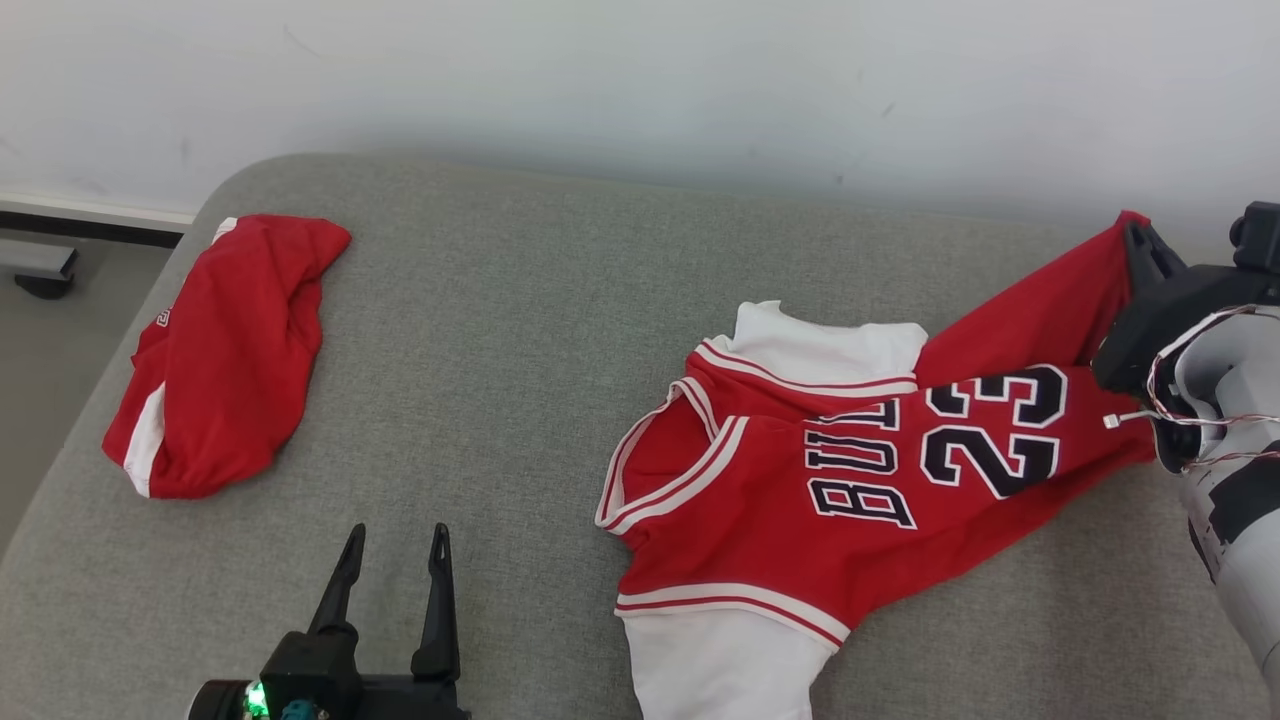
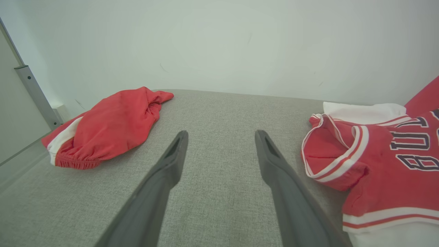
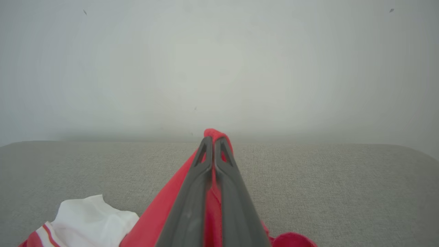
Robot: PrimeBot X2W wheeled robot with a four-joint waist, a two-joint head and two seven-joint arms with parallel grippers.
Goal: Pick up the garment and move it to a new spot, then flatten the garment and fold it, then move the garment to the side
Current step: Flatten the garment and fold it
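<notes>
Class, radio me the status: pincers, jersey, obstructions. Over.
Right pincer shut on jersey edge. Left pincer open, idle. Red shorts lie apart, left side.

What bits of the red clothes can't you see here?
Jersey: head view, the end of the chest word slips under a fold; the bottom edge cuts off its white sleeve.
Jersey number: left wrist view, cut off by the right edge.
Red shorts: head view, the mark at their left edge is too small to read.
Right gripper: right wrist view, its shut fingers hide the pinched cloth.
</notes>
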